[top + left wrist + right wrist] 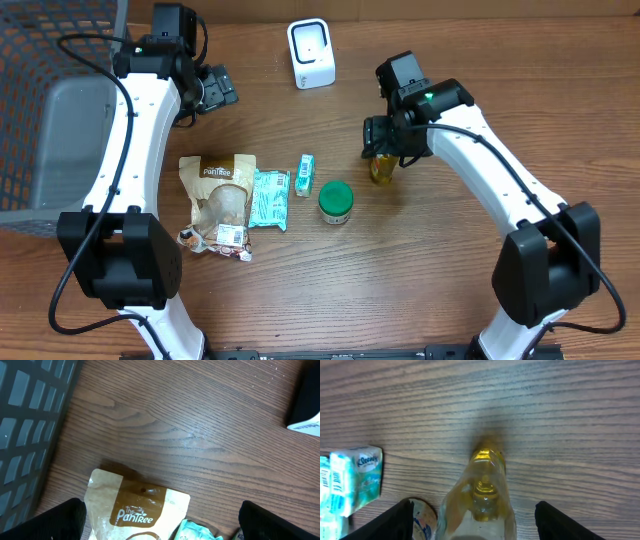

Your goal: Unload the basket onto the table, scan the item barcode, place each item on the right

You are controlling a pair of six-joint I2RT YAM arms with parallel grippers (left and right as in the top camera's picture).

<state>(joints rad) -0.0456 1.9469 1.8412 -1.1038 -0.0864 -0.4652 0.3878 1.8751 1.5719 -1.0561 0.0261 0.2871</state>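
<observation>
A small bottle of yellow liquid (pixel 382 168) stands on the wooden table right of centre. My right gripper (pixel 386 150) hangs directly over it. In the right wrist view the bottle (pixel 482 490) sits between the two black fingers (pixel 395 520), with a gap on each side, so the right gripper (pixel 480 522) is open around it and not touching. The white barcode scanner (pixel 311 53) stands at the back centre. My left gripper (pixel 215 88) is open and empty at the back left; its wrist view shows the left gripper (pixel 160 520) above the top of a tan PanTree pouch (pixel 137 510).
In a row left of the bottle lie the PanTree pouch (pixel 218 200), a teal packet (pixel 268 197), a small Kleenex pack (pixel 305 173) and a green-lidded jar (pixel 335 201). An empty grey plastic basket fills the far left.
</observation>
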